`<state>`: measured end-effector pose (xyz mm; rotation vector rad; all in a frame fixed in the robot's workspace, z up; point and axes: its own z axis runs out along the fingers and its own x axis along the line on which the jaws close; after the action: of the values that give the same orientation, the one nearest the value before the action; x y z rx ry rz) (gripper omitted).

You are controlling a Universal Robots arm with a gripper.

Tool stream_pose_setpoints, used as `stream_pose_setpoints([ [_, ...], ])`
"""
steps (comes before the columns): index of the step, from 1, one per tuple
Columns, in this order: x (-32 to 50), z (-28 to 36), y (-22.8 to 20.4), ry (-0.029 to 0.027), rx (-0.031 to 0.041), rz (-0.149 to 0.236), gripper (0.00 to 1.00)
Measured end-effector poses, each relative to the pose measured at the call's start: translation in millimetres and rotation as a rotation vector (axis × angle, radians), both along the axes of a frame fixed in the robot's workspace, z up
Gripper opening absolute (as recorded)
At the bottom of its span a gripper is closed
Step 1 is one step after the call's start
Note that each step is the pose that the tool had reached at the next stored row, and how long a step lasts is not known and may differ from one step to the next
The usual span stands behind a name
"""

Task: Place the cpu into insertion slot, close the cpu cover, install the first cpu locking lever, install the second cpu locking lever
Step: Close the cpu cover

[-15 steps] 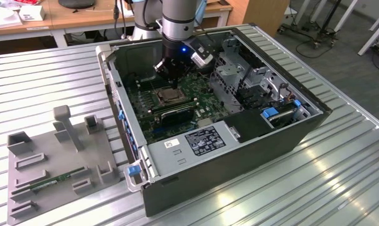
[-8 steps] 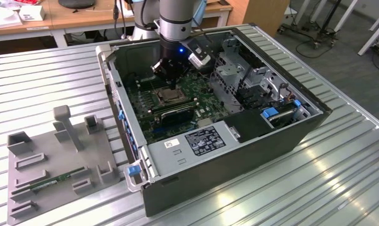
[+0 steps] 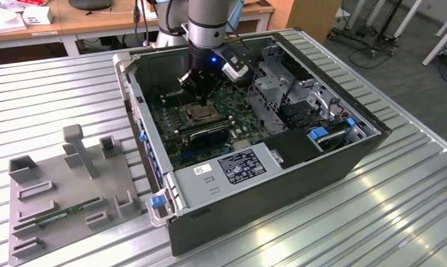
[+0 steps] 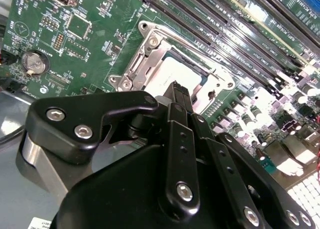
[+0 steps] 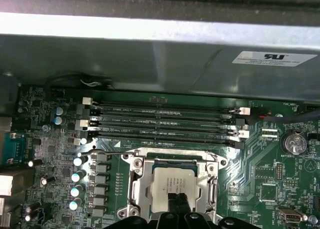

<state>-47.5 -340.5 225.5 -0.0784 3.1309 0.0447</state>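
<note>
The cpu [image 5: 172, 179], a pale silver square, lies in the insertion slot [image 5: 216, 165] on the green motherboard [image 3: 234, 103]. The cpu cover [image 5: 136, 185], a silver frame, lies flat around it, with the chip [image 4: 176, 71] showing through the window of the cover [image 4: 141, 59]. My black gripper [image 4: 177, 89] hangs just over the near edge of the cpu, its fingers shut together with nothing seen between them. In the exterior view the gripper [image 3: 202, 102] points straight down at the cpu [image 3: 199, 114]. A thin wire lever [image 5: 100, 150] runs beside the socket.
Long black memory slots [image 5: 165, 124] lie beside the socket, below the grey case wall [image 5: 150, 59]. A metal drive cage [image 3: 283, 89] and power supply [image 3: 234, 167] stand inside the case. A coin battery [image 4: 34, 63] sits on the board. A grey fixture [image 3: 60, 189] holding a green memory stick [image 3: 60, 214] lies outside.
</note>
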Motion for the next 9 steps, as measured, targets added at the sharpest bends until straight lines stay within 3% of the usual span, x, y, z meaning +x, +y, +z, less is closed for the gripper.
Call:
stream_pose_setpoints([
  [9,0.1,0.0,0.0,0.0072,0.0001,0.000,0.11],
])
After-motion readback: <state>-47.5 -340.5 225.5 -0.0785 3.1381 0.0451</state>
